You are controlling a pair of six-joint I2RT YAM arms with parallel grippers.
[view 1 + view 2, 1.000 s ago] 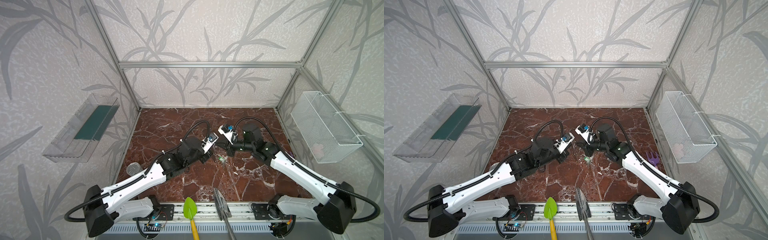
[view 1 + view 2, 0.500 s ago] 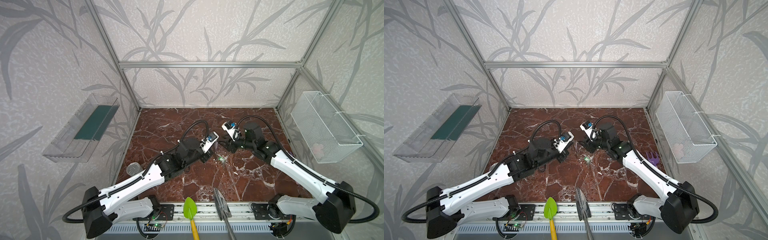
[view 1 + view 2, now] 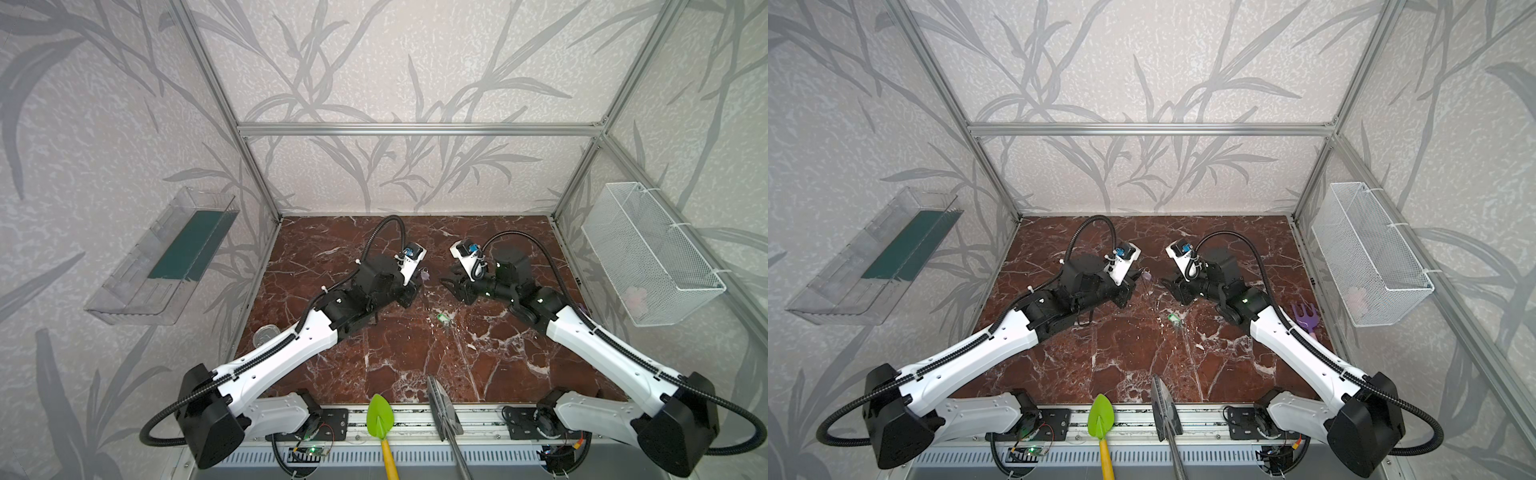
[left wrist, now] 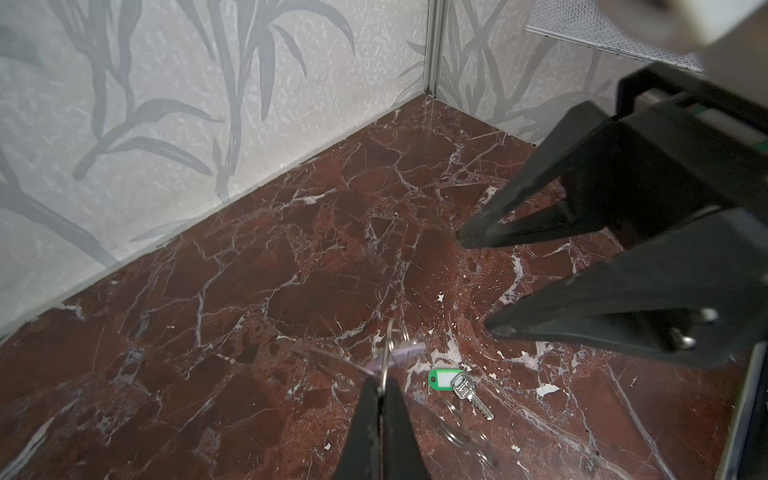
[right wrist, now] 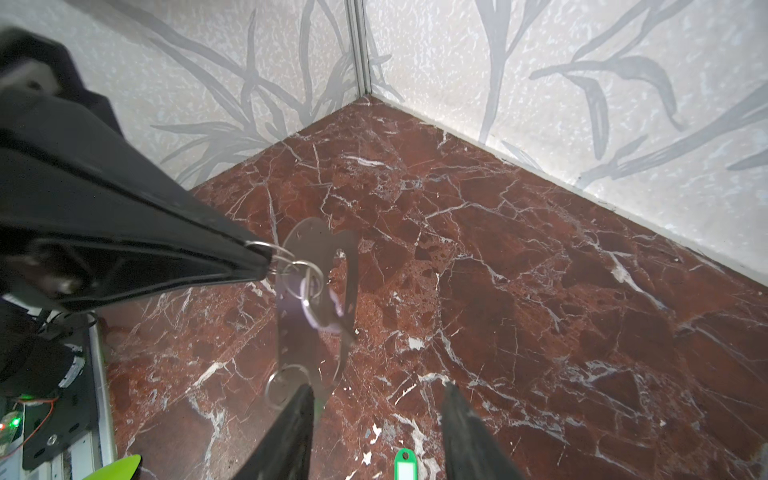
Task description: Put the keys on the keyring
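Lilac key (image 5: 312, 309) now hangs on the keyring (image 5: 318, 299), which the left gripper (image 4: 380, 388), jaws pinched shut on its thin wire ring, holds above the table (image 3: 332, 253). The right gripper (image 5: 376, 401) has just let go and drawn back toward 3 o'clock, jaws about half open and empty. One key looks threaded; the green key (image 3: 442, 318) lies on the marble at 6 o'clock between both arms, likely next.

You will find no readable text here: the green key tag (image 4: 445, 380) shows a blank white label, and the key's (image 4: 468, 392) stamping is too small to read.
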